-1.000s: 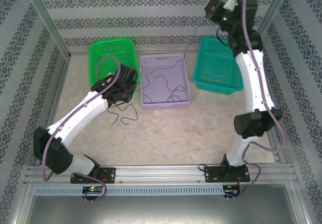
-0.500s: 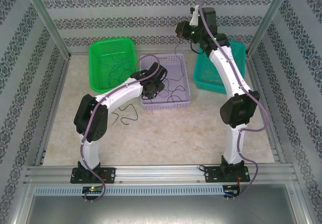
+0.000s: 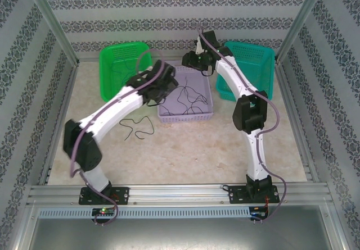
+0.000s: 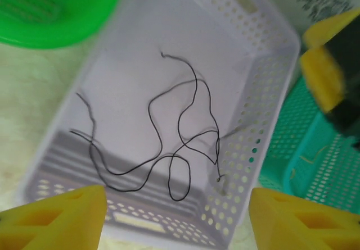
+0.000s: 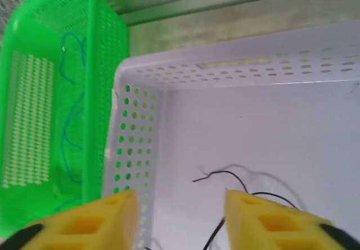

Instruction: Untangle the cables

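Left gripper [image 4: 177, 192] first: we see its two yellow fingers spread wide at the bottom corners of the wrist view, with nothing between them, so it stands open and holds nothing. It hangs above the near left part of the lilac basket [image 3: 185, 114], which sits in the middle of the table [image 3: 185, 154] between a green basket [image 3: 112, 64] on the left and a teal basket [image 3: 261, 53] on the right. We find the right gripper [image 5: 180, 196] at the far edge of the same lilac basket, its fingers also parted and empty, looking down along the perforated back wall. On the lilac floor below them lie the black cables [image 4: 169, 121], thin curling strands that loop over and cross one another near the basket's middle. We see one more loose black cable [image 3: 138, 127] lying in a wavy line on the bare table, just in front of the lilac basket's left corner. A blue cable [image 5: 70, 121] curls inside the green basket, and we make out a faint tan strand [image 4: 306, 159] in the teal one
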Controlling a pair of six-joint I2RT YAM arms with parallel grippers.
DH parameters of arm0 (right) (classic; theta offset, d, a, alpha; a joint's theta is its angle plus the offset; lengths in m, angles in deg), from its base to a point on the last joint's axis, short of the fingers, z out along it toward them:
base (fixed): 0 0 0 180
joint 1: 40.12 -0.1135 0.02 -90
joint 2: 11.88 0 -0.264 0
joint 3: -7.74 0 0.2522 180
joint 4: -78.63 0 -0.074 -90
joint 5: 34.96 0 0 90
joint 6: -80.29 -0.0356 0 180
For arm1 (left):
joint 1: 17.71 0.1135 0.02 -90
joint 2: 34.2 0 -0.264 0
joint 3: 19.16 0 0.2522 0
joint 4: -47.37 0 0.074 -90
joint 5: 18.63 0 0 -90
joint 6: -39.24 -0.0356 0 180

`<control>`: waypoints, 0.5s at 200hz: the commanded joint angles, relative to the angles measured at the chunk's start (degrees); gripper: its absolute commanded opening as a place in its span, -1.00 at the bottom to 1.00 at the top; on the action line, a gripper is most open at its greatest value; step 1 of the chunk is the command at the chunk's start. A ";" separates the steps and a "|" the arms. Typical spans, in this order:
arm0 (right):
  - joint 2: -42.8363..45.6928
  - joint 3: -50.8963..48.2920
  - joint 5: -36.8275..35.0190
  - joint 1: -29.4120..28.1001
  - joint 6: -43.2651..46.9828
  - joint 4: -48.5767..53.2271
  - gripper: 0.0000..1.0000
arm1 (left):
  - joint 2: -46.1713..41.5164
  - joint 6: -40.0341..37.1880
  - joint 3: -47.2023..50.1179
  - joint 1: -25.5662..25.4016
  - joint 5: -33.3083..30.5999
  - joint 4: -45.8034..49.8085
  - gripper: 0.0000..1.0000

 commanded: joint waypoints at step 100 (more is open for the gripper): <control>36.82 -39.42 -6.80 -17.91 7.94 -8.91 0.08 | -39.55 21.59 56.19 21.47 14.07 -0.64 0.14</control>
